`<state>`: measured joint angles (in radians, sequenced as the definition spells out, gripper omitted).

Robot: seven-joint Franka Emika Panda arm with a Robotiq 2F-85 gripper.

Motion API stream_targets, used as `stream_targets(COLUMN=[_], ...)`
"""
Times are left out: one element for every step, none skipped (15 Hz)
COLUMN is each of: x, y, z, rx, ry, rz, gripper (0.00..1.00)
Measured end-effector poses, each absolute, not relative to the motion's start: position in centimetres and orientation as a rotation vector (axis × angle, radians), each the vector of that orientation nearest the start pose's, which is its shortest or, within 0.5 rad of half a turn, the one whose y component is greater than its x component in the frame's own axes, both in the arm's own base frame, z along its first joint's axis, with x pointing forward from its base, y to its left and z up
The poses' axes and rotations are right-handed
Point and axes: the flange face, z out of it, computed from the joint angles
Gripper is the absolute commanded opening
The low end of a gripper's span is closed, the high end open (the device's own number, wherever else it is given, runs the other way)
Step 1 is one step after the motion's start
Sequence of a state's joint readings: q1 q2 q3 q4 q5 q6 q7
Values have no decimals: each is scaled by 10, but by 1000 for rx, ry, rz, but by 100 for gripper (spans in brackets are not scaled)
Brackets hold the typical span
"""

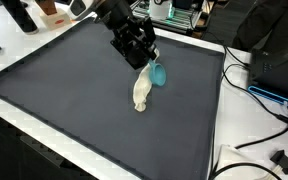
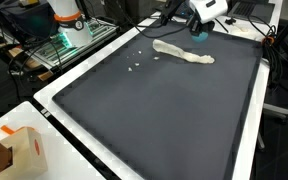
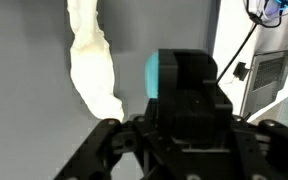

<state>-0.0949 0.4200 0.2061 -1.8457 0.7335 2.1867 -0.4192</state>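
A long white cloth lies crumpled on the dark grey mat in both exterior views, stretching away from the gripper. A small teal object is held in my gripper, above the mat. In the wrist view the cloth runs up the left side. There the teal object peeks out from behind the black body of the gripper. That body hides the fingertips that hold the teal object.
The mat lies on a white table with cables along one side. A cardboard box stands near a table corner. A few small white specks dot the mat. Equipment racks stand behind.
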Motion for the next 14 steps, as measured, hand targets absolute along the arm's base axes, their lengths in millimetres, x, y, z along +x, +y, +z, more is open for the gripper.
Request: stream_targets(x=[632, 631, 631, 630, 630, 629, 629, 629, 629, 629, 630, 630, 631, 631], y=[83, 79, 75, 72, 69, 67, 65, 64, 63, 62, 62, 61, 61, 60], z=[303, 300, 297, 293, 289, 286, 282, 279, 275, 272, 269, 266, 264, 262], rx=[-2456, -2438, -2420, -2403, -2388, -2373, -2362, -2351, -2342, -2335, -2329, -2325, -2320, -2315], ry=[-61, -57, -50, -45, -39, -32, -23, -16, -9, -2, 6, 14, 23, 33], rz=[-21, -15, -9, -2, 6, 15, 24, 36, 45, 53, 57, 60, 63, 65], gripper=[25, 25, 25, 25, 25, 25, 25, 25, 25, 25, 25, 25, 25, 25])
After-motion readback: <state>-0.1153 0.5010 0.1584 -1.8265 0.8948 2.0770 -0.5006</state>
